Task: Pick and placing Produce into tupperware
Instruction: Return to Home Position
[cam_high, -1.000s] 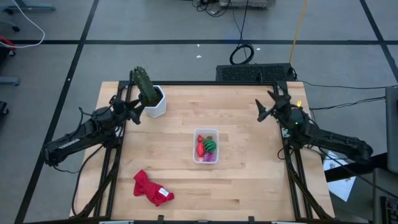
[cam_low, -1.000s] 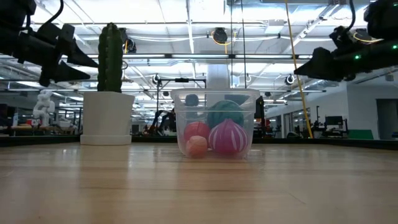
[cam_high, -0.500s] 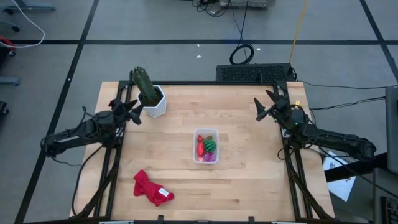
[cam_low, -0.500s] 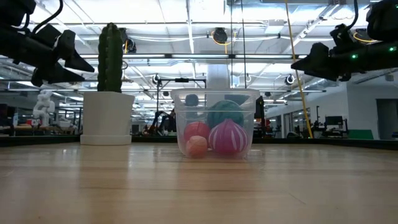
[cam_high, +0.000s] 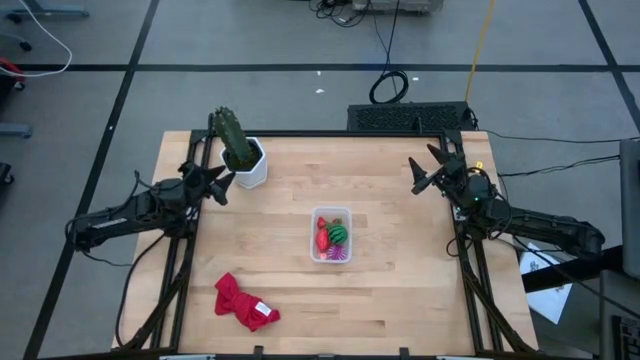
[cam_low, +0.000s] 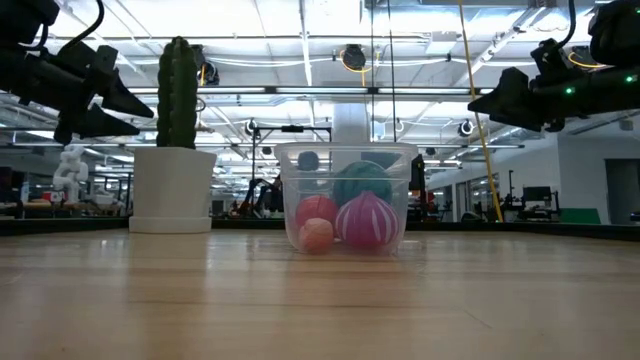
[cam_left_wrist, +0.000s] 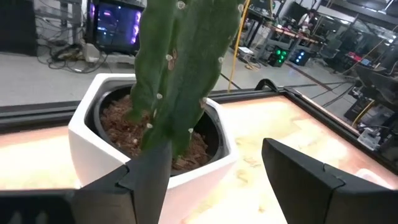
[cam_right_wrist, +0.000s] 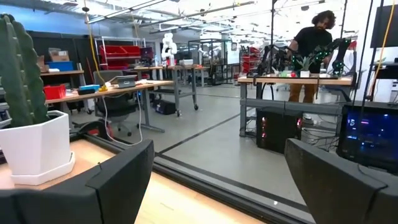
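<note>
High view | produce (cam_high: 334, 236) in tupperware (cam_high: 331, 210) | between left pincer (cam_high: 225, 186), right pincer (cam_high: 421, 170) | both splayed

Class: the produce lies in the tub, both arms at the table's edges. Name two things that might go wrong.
The open left hand hangs close beside the cactus pot; a careless swing may tip it. The tupperware has no lid, so a knock might spill the produce. The right hand hangs clear.

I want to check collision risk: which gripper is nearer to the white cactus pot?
Left. The left gripper hangs just beside the white cactus pot, pointing at it; the right gripper hangs far across the table, at its right edge.
</note>
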